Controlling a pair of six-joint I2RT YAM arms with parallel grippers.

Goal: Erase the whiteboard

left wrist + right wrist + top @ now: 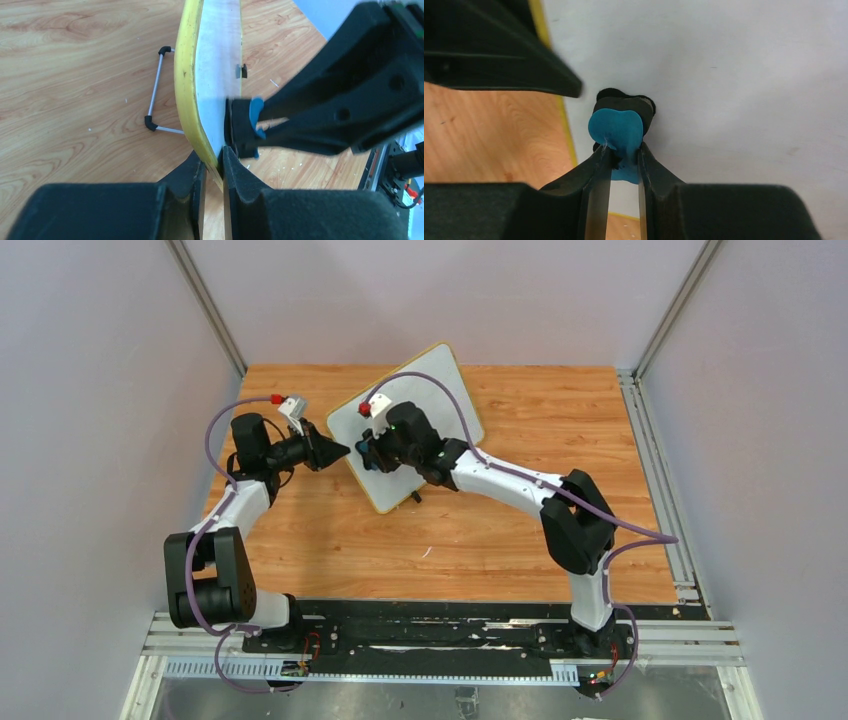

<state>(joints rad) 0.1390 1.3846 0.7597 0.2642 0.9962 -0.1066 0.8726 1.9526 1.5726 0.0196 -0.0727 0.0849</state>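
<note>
wood-topped table (500, 540), middle: steadies the tilted whiteboard (744, 70) by clamping the left gripper (214, 162) on its yellow rim (187, 75), probably to stop any sliding, while pressing the blue eraser (616, 130), pinched tight in the right gripper (623, 150), against the white face.

Between my right fingers (584, 185), matt black plastic: eraser (616, 131), smooth blue plastic on a dark matt pad. Ahead of them: whiteboard (734, 75), smooth and faintly glossy. Below my left fingers (187, 182): table (75, 75), satin wood grain.
</note>
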